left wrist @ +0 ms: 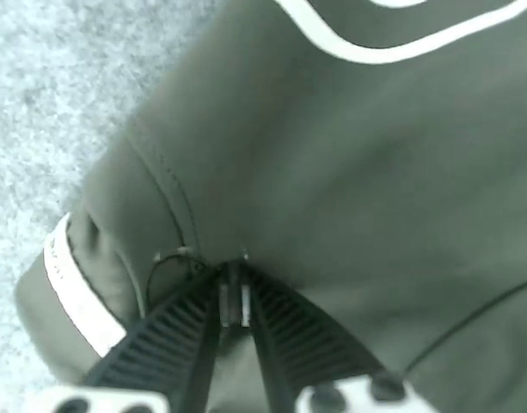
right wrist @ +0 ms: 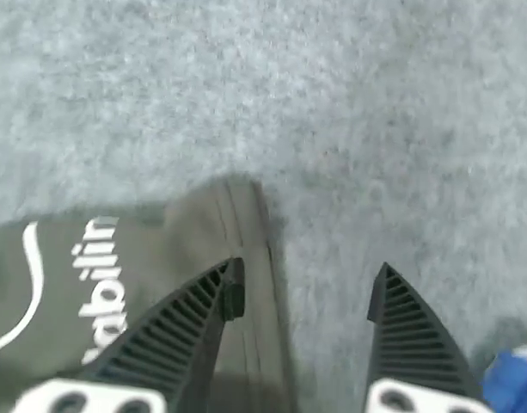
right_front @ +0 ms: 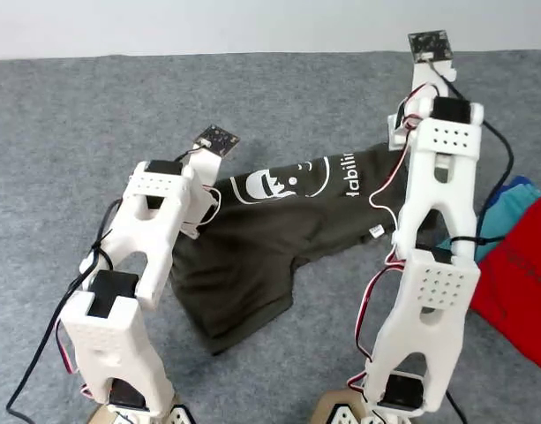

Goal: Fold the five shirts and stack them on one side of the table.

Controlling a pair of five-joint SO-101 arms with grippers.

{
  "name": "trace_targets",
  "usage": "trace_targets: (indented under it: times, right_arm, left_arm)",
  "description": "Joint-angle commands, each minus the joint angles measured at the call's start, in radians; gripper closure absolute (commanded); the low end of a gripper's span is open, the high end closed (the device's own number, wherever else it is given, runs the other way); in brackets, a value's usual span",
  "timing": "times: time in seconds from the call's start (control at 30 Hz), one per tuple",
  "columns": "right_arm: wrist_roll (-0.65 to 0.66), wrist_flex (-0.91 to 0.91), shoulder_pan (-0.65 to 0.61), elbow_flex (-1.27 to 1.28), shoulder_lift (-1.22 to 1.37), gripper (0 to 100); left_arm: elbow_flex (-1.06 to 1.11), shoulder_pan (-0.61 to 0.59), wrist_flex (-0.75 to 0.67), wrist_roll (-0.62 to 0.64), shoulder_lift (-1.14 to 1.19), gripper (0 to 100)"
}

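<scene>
left gripper (left wrist: 233, 284) pinched closed, seemingly on the shirt (left wrist: 349, 172); right gripper (right wrist: 309, 275) spread wide; both arms extended.
</scene>
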Motion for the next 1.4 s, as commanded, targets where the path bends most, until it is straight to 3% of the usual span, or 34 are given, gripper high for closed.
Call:
trace_targets:
  times: [0.0,0.43,0.6,0.87,1.13,1.37]
  right_arm:
    - [-0.012,0.111,-0.019,-0.055,-0.110,75.7]
    - [-0.012,0.461,-0.047,-0.055,-0.119,76.8]
    - [-0.012,0.461,-0.012,-0.054,-0.165,88.0]
    - [-0.011,0.461,0.008,-0.052,-0.282,87.6]
    - [-0.011,0.460,0.065,-0.052,-0.292,87.6]
    - [-0.011,0.460,0.111,-0.052,-0.295,87.6]
  left_arm:
    - [-0.070,0.029,0.084,-0.006,-0.040,99]
    - [-0.077,0.152,0.272,-0.002,-0.304,99]
    - [0.012,0.279,0.333,-0.002,-0.308,99]
    - [0.260,0.376,0.161,-0.003,-0.287,99]
    - [0.315,0.437,0.239,-0.078,-0.114,99]
    - [0.452,0.477,0.261,-0.130,-0.236,100]
